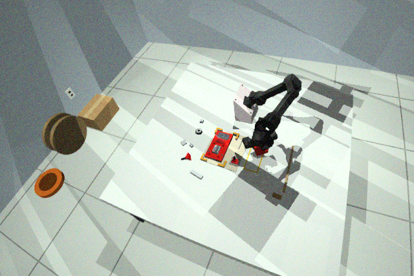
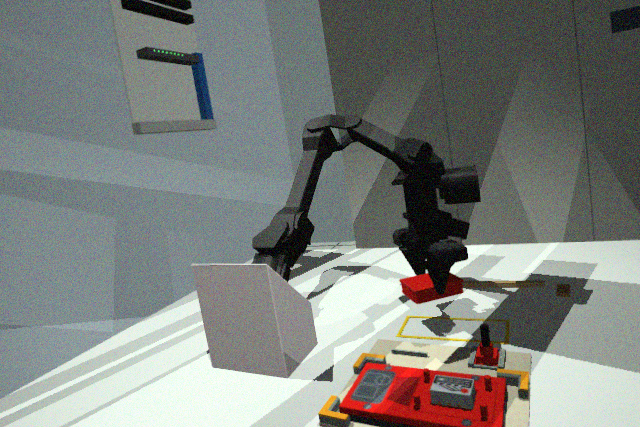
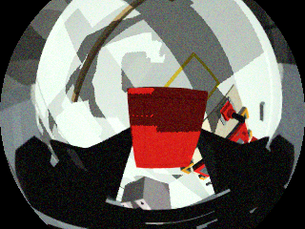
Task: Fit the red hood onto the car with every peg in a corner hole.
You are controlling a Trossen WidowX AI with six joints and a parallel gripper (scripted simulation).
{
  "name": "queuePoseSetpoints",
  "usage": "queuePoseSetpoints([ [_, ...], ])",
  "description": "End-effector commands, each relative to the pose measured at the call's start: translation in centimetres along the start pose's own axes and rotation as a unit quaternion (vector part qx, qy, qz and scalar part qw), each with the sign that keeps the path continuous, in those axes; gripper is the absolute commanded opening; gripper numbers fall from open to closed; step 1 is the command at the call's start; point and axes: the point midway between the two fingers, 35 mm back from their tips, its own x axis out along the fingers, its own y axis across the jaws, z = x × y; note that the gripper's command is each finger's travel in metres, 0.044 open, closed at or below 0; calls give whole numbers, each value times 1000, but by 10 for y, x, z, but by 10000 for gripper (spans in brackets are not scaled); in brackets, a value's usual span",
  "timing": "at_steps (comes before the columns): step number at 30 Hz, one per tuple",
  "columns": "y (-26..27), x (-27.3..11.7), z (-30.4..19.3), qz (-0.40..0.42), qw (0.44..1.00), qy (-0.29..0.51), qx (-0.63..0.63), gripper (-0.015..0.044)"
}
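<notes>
The red hood [image 1: 261, 150] [image 2: 416, 290] [image 3: 164, 153] is held in the air with its shadow below it, beyond the jig in the exterior view. My gripper [image 2: 431, 282] [image 3: 165, 131] is shut on the hood, one finger on each side. The red car chassis [image 1: 210, 153] [image 2: 379, 402] sits in the jig [image 1: 238, 145] [image 2: 377, 347] between amber corner blocks. The grey engine block [image 1: 216, 148] [image 2: 452, 393] is on its deck, with red pegs around it standing free. The hood's corner holes are not visible.
A small red part with a black post [image 1: 234, 159] [image 2: 485, 355] [image 3: 226, 110] stands on the jig board. A pale box [image 1: 243, 109] [image 2: 242, 313] stands near the arm. A wooden stick [image 1: 288, 169], a wheel [image 1: 198, 130] and a grey bar [image 1: 196, 174] lie on the table.
</notes>
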Motion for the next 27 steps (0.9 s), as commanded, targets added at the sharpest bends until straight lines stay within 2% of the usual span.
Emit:
queuePoseSetpoints([
  [1,0,-11,1,0,1000,-3,-3,0],
  [13,0,-34,1,0,1000,-2,-2,0],
  [27,-26,-34,0,-8,999,0,39,0],
])
